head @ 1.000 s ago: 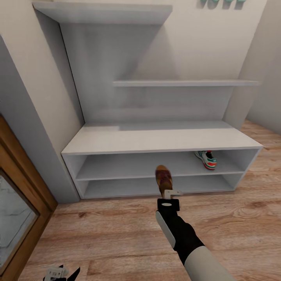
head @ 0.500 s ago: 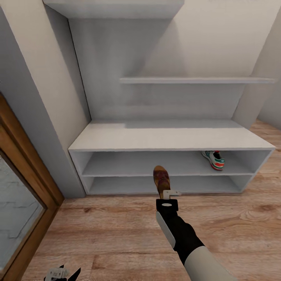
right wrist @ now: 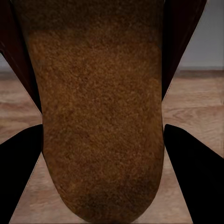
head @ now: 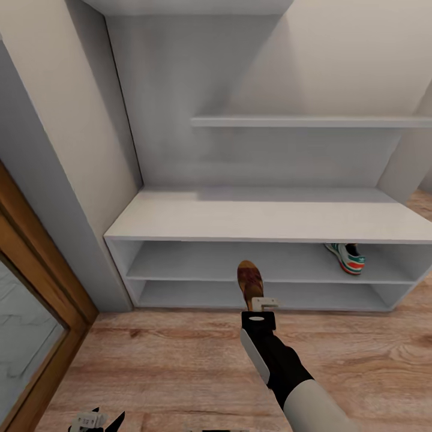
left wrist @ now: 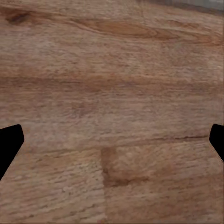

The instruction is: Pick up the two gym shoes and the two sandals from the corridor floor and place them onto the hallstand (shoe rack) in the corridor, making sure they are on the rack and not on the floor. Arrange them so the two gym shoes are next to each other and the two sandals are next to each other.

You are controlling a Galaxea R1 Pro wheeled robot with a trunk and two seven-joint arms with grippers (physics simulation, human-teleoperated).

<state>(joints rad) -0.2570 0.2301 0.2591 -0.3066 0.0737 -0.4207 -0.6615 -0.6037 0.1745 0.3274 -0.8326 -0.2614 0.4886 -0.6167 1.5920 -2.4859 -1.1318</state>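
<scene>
A brown sandal hangs in front of the hallstand, level with its two open shelf rows, and my right gripper is shut on its heel end. In the right wrist view the sandal's tan insole lies between the two dark fingers. One gym shoe, white with green stripes and an orange-red heel, rests on the upper shelf row at the right. My left gripper sits low at the picture's lower left; in its wrist view its fingertips stand wide apart over the bare corridor floor, open.
A wood-framed door with a glass pane stands at the left, beside a grey wall pillar. A floating wall shelf hangs above the bench top. Wood-plank floor stretches between me and the rack.
The head view has shifted, so the rack and the gym shoe sit further right in the picture. The right gripper still holds the sandal in much the same place before the shelves.
</scene>
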